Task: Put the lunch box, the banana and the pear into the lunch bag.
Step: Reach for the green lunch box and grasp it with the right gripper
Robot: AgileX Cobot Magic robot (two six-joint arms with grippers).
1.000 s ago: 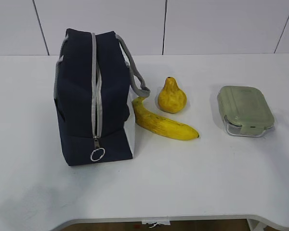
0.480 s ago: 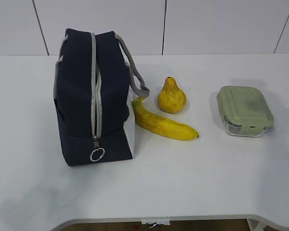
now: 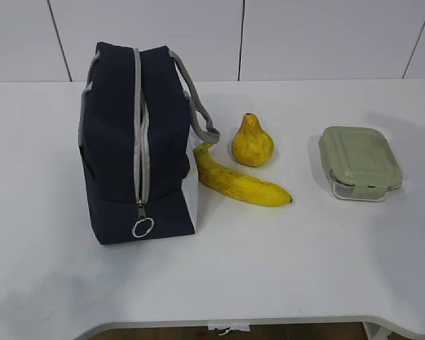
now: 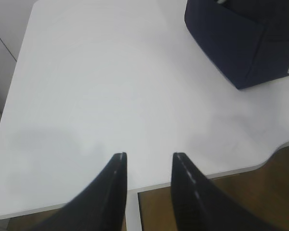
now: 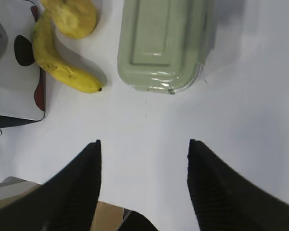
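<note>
On my screens, a white table (image 3: 283,283) carries four items. Largest is the lunch bag (image 3: 138,142), navy blue, standing at the left of the exterior view with its grey zipper (image 3: 139,127) running up the near face and over the top; the zipper looks done up, and its ring pull (image 3: 143,227) hangs low on the end facing the camera. A grey webbing handle (image 3: 198,106) droops off the bag's right side.

Well to the right sits the lunch box (image 3: 360,163), a clear container with its sage-green lid on, apart from everything else. Between bag and box lies the banana (image 3: 239,183), yellow and speckled, one end just beside the bag's lower right edge or touching it; I cannot tell which. The pear (image 3: 252,142) stands upright just behind the banana, stem up, very close to it.

Neither arm shows in the exterior view. From my left wrist camera, the left gripper (image 4: 148,159) hovers over bare table near the edge, fingers moderately apart and holding nothing, a corner of the bag at upper right. From my right wrist camera, the right gripper (image 5: 143,144) hangs with fingers wide apart and empty, above the table just short of the box and the banana.
</note>
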